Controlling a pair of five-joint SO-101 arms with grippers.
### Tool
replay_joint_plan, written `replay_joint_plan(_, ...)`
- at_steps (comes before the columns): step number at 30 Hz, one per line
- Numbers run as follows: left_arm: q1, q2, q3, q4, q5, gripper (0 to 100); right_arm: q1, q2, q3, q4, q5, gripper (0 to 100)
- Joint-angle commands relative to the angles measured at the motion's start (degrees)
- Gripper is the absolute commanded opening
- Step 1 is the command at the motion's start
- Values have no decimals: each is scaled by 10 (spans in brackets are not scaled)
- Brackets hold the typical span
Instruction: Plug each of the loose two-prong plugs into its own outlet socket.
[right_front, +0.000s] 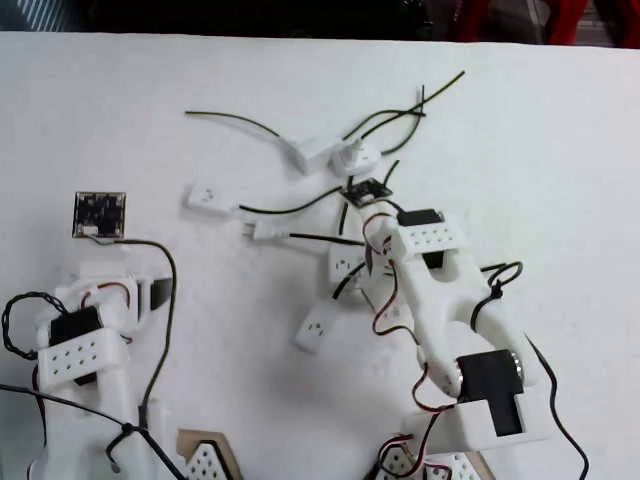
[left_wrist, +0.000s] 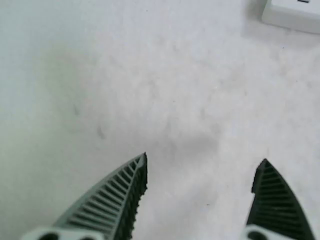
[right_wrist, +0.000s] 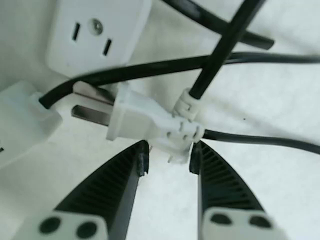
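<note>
A white two-prong plug (right_wrist: 142, 122) lies on the table with its prongs toward a white outlet socket (right_wrist: 95, 30). My right gripper (right_wrist: 168, 156) is open, and its fingertips straddle the plug's cable end without closing on it. In the high view that gripper (right_front: 368, 266) sits beside a socket (right_front: 345, 262) at the table's middle. Another loose plug (right_front: 262, 231) lies to the left, near a socket (right_front: 210, 200). A third socket (right_front: 318, 328) lies nearer the front. My left gripper (left_wrist: 200, 167) hangs open over bare table, with a socket corner (left_wrist: 295, 15) beyond it.
Black cables (right_front: 400, 115) cross the table's middle and back. A joined plug and socket (right_front: 340, 155) lie at the back. Small circuit boards sit at the left (right_front: 100, 213) and centre (right_front: 367, 190). The left arm (right_front: 80, 345) stands at the front left.
</note>
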Motion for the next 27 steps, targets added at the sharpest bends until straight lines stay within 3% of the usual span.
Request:
replay_joint_plan(1,-1,-14,-3,-9,-2,331,-3,-25,-26,3,-17,133)
replay_joint_plan(13,-1,-14,-3,-9,-2,331,-14,-22,-147,138,-72,134)
replay_joint_plan(16,-1,-14,-3,-9,-2,331,-13,-22,-147,138,-119,134)
replay_joint_plan(21,-1,-14,-3,-9,-2,331,-23,-22,-148,115,-133,132)
replay_joint_plan(27,-1,-14,-3,-9,-2,331,-32,-21,-147,37,-238,131)
